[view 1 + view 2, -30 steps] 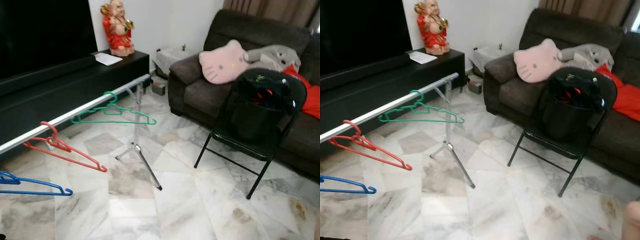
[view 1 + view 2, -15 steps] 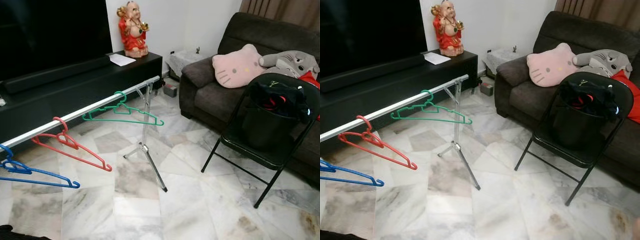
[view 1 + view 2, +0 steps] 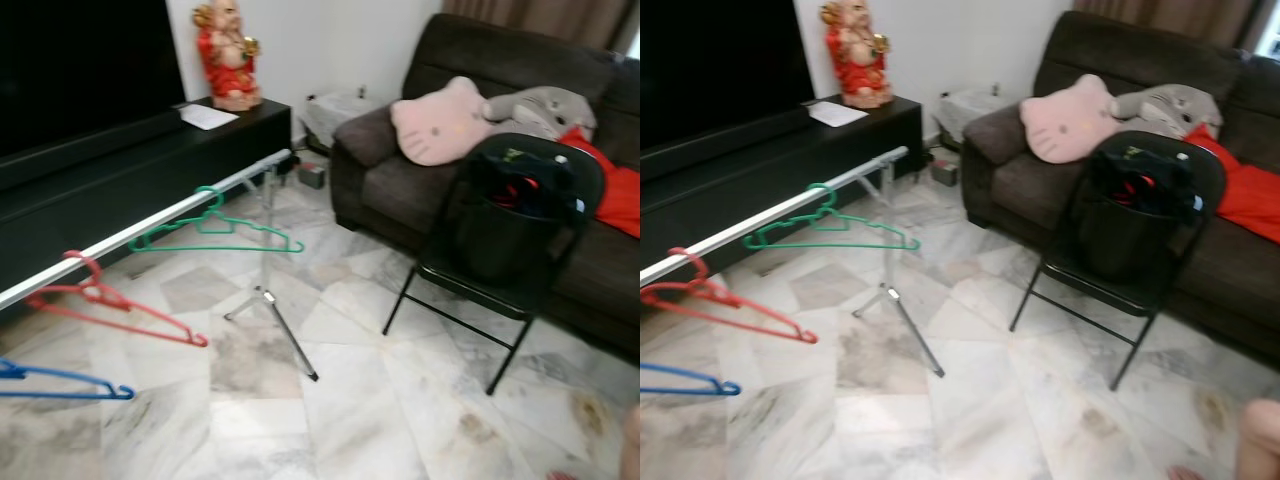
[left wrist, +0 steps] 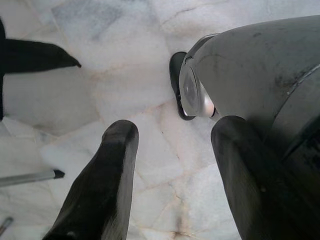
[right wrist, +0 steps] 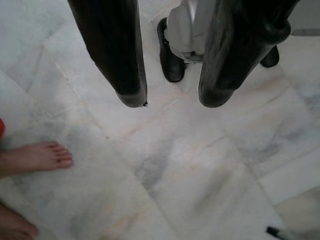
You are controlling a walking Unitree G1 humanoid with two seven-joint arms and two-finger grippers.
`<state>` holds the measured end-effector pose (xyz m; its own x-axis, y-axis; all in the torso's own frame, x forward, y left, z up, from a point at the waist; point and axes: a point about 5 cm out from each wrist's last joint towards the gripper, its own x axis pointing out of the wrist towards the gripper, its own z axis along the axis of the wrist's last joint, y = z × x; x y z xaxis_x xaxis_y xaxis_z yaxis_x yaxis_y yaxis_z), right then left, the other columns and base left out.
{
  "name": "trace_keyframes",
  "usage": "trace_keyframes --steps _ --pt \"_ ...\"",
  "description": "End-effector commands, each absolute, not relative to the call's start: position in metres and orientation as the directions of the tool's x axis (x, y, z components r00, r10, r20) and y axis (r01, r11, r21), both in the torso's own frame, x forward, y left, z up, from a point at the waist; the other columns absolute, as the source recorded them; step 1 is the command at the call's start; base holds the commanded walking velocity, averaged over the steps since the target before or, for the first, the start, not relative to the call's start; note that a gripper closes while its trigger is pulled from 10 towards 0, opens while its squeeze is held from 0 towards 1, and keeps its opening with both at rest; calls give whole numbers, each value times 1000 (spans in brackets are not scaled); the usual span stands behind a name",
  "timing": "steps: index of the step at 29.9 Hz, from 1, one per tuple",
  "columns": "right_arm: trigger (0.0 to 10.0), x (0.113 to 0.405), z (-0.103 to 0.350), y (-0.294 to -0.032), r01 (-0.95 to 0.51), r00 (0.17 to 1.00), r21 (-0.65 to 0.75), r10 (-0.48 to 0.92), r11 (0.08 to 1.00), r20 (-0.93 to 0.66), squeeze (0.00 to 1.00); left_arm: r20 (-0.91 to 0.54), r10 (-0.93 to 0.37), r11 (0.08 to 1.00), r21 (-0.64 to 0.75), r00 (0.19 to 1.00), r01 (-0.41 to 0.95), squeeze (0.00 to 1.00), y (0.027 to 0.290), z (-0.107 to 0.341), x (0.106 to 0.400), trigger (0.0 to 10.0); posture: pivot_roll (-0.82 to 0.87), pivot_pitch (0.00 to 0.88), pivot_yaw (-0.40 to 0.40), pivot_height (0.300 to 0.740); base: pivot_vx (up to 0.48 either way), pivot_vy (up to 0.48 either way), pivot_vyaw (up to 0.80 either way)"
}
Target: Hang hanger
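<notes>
A silver rail (image 3: 150, 225) on a tripod stand (image 3: 268, 300) runs from the lower left toward the black TV cabinet. Three plastic hangers hang on it: a green one (image 3: 215, 225) near the stand, a red one (image 3: 110, 305) further along, and a blue one (image 3: 60, 380) at the left edge. My left gripper (image 4: 175, 130) hangs open over the marble floor beside my silver leg, with nothing between its fingers. My right gripper (image 5: 174, 100) also hangs open and empty above the floor.
A black folding chair (image 3: 500, 230) holding a dark bag stands right of the stand, before a brown sofa (image 3: 380, 170) with a pink cat pillow (image 3: 440, 120). A person's bare foot (image 5: 37, 157) rests on the floor near my right side. A red statue (image 3: 225, 55) stands on the cabinet (image 3: 100, 190).
The whole picture has shifted left and is slightly blurred, so the camera moved. The three hangers stay on the rail.
</notes>
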<state>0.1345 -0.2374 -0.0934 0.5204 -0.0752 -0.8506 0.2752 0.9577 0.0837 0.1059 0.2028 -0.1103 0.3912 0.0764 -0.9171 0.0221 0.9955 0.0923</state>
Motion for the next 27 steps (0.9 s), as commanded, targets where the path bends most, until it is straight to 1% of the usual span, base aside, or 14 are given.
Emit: trace_keyframes --steps 1,6,14,21,27 --pt "10000 133 -94 -238 285 513 84 -78 955 -855 0 -909 21 999 38 415 32 0 190 -110 112 10000 24 0 -52 740 0 0 -750" --pt "10000 133 -94 -238 284 514 84 -78 955 -854 0 -909 20 999 36 416 31 0 190 -110 112 10000 26 0 -52 740 48 0 -754" --pt "10000 134 -93 -238 299 533 95 -84 949 -842 0 -908 19 999 34 418 27 0 189 -110 113 10000 26 0 -52 740 263 0 0" --pt "10000 134 -93 -238 300 526 90 -85 950 -846 0 -908 19 999 33 419 25 0 189 -110 113 10000 27 0 -52 740 286 0 0" --pt "10000 134 -93 -238 299 526 93 -82 950 -847 0 -908 17 999 31 419 26 0 189 -110 113 10000 26 0 -52 740 298 0 -750"
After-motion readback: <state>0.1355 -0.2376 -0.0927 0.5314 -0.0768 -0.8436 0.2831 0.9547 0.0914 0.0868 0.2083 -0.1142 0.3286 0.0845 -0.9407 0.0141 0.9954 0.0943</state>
